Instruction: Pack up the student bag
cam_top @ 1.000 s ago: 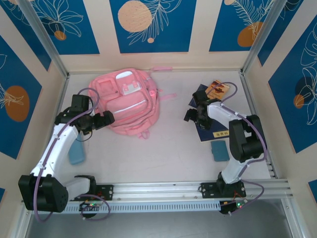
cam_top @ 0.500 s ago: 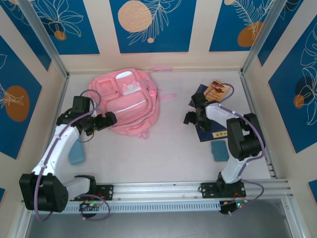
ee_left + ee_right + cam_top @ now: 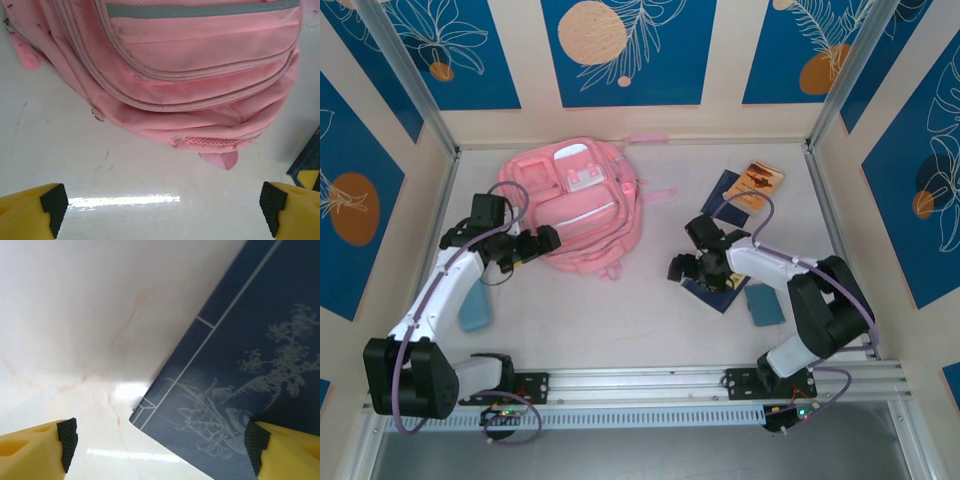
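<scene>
Obs: student bag [image 3: 575, 200] lies flat at the back left of the table [image 3: 620, 320], front pockets up; its zips look closed in the left wrist view. The left gripper [image 3: 162, 212] is spread wide and empty, just off the bag's lower edge. The right gripper [image 3: 160, 445] is also spread and empty, straddling a corner of a dark blue book [image 3: 240, 355] that lies flat, well apart from the bag. Risks: the flat book offers no edge, so the fingers may skid it instead of lifting. Closed zips would block loading, and soft fabric may bunch if pushed. Count: bag 1; dark blue books 2, the second book [image 3: 720, 192] under the orange booklet [image 3: 758, 182], 1; teal blocks 2, left teal block [image 3: 473, 312] and right teal block [image 3: 763, 304].
</scene>
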### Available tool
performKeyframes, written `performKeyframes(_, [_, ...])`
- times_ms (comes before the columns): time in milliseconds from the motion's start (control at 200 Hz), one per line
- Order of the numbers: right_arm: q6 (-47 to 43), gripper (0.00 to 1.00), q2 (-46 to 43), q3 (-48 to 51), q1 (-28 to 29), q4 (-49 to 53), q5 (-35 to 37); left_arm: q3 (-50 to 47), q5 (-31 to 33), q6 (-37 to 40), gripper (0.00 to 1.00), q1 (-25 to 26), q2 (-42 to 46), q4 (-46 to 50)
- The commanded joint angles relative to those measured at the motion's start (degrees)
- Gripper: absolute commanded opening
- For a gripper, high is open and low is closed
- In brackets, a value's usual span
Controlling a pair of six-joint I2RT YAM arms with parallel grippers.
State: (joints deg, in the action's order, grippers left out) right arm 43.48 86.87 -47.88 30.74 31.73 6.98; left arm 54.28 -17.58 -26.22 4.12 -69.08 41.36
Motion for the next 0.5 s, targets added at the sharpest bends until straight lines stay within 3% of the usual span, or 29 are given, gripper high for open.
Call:
performKeyframes(0, [5.34,0.89,-1.65,2.83,3.26,4.97,-3.79,-0.68,-2.53,-0.23,1.00,-0.64,-0.38,-1.62])
performKeyframes(190, [4.84,0.88,-7.07,-2.19,2.43,13.66,5.33,-2.30,-4.55,-1.12,1.00,-0.21,0.42,-3.41])
performKeyframes(355, [3.39,0.86,-10.27,-3.05,-6.74,15.60,8.62,-4.55,-6.23,-2.91,1.00,1.63,0.61,-5.22])
performKeyframes(495, [0.68,0.82,-8.54,-1.70,-14.64,13.95,6.60,-5.42,-5.65,-3.69,1.00,4.58,1.07,-5.64])
